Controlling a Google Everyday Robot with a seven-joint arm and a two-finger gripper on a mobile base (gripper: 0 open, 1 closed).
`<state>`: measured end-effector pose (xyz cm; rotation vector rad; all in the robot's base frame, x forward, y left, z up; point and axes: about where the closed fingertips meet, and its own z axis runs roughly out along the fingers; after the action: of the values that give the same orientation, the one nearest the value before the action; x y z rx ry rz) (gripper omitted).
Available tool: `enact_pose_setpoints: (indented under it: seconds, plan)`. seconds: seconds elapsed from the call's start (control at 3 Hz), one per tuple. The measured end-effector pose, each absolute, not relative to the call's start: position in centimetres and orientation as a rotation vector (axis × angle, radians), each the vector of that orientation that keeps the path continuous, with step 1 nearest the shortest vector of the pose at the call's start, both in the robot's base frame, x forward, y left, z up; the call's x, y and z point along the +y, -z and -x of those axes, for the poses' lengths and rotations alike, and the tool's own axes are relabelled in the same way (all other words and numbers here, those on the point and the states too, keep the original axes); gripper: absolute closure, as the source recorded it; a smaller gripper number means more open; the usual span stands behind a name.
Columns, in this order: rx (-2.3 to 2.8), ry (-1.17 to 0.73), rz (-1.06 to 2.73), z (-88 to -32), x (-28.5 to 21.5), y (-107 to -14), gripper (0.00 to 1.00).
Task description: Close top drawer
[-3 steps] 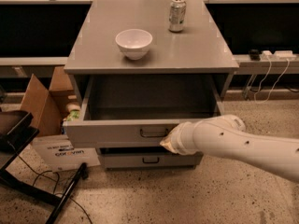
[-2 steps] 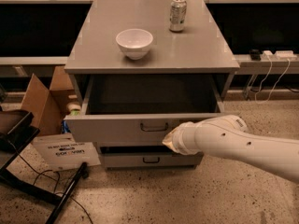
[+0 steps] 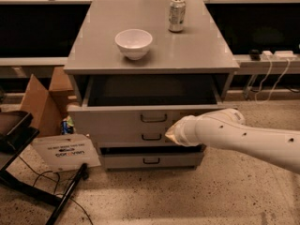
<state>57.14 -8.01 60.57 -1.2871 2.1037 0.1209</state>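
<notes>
The top drawer (image 3: 117, 119) of the grey cabinet (image 3: 150, 55) is pulled partway out. Its deep grey box (image 3: 150, 90) shows as a dark opening under the cabinet top. Its front panel carries a small dark wire handle (image 3: 153, 118). Two shallower grey drawers sit below it, the middle one (image 3: 122, 137) and the bottom one (image 3: 151, 161). My white arm (image 3: 243, 137) reaches in from the right. My gripper (image 3: 170, 134) is at the arm's tip, against the drawer fronts just right of the handles, and the arm's end covers most of it.
A white bowl (image 3: 134, 42) and a drink can (image 3: 176, 15) stand on the cabinet top. A cardboard box (image 3: 40, 102), a white sign (image 3: 65, 151) and a black stand (image 3: 28, 191) are on the floor at the left. Cables (image 3: 272, 78) hang at the right.
The top drawer has slid back toward the cabinet and stands less far out. My arm has followed it forward, staying at the drawer front.
</notes>
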Motion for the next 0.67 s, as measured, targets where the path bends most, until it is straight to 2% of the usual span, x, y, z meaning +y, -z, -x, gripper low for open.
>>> enact_pose_setpoints:
  seconds: [0.67]
  plan:
    - [2.078, -0.072, 1.257, -62.7, -9.4, -60.0, 1.0]
